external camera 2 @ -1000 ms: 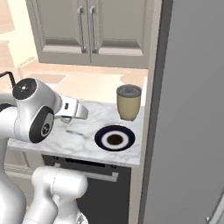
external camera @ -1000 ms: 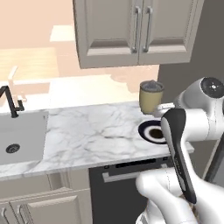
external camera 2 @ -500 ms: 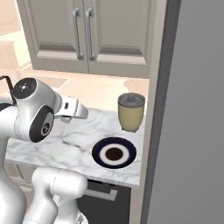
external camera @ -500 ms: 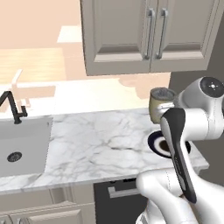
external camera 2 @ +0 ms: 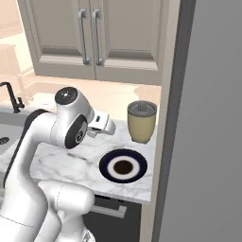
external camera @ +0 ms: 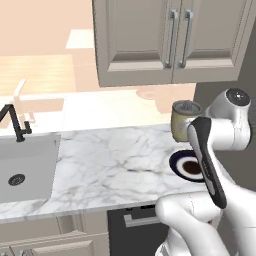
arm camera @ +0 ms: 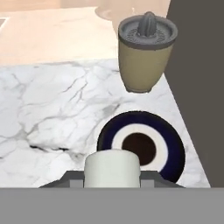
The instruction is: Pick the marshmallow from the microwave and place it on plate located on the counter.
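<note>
A white marshmallow (arm camera: 112, 168) sits at the bottom of the hand view, and my gripper (arm camera: 112, 178) is shut on it. Just beyond it lies the plate (arm camera: 140, 146), dark navy with a pale ring and brown centre, on the marble counter (arm camera: 52, 100). From the right base view my gripper (external camera 2: 106, 125) hangs above the counter (external camera 2: 66, 163), up and left of the plate (external camera 2: 123, 166). In the left base view my arm partly covers the plate (external camera: 181, 166). The microwave is out of view.
A tan citrus juicer (arm camera: 146, 52) stands right behind the plate. The grey fridge side (external camera 2: 208, 118) rises close on the plate's right. A sink (external camera: 20, 175) with a black tap lies far left. Beige wall cabinets (external camera: 170, 40) hang above.
The whole picture has shifted as the base drove: counter, plate and juicer now look larger and nearer. The arm has reached out to the right, towards the plate, still holding the marshmallow.
</note>
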Robot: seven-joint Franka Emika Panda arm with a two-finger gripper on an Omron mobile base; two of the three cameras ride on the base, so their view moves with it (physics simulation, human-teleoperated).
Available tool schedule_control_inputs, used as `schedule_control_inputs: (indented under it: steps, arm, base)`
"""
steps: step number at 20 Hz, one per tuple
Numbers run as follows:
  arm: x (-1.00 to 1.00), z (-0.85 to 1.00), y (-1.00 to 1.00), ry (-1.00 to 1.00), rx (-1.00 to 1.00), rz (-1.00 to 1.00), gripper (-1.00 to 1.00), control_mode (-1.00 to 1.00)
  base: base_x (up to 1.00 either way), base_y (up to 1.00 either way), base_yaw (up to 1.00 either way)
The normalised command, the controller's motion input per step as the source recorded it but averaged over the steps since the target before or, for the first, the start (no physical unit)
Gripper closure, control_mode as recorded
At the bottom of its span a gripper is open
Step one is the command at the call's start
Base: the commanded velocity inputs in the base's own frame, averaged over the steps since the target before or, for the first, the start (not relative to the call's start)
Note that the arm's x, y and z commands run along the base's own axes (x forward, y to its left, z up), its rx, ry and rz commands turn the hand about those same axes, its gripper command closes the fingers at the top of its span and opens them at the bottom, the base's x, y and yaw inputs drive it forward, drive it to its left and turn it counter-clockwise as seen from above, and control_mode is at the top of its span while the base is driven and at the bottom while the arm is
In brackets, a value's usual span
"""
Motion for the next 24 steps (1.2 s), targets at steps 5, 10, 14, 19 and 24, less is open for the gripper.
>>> schedule_control_inputs:
  steps: [5,10,14,19,24]
  arm:
    - [0.71,-0.63,-0.30,0.18,0.03,-0.14,1.00,-1.00]
    - [0.49,-0.49,-0.18,0.27,0.00,-0.09,1.00,-1.00]
    - [0.43,-0.46,-0.10,0.21,0.00,-0.05,1.00,-1.00]
    - [0.31,-0.55,-0.21,0.22,0.00,-0.02,1.00,-1.00]
    - [0.42,-0.78,-0.04,0.06,0.00,0.00,1.00,-1.00]
  base:
    - [0.00,0.00,0.00]
    - [0.00,0.00,0.00]
    - [0.00,0.00,0.00]
    - [0.00,0.00,0.00]
    - [0.00,0.00,0.00]
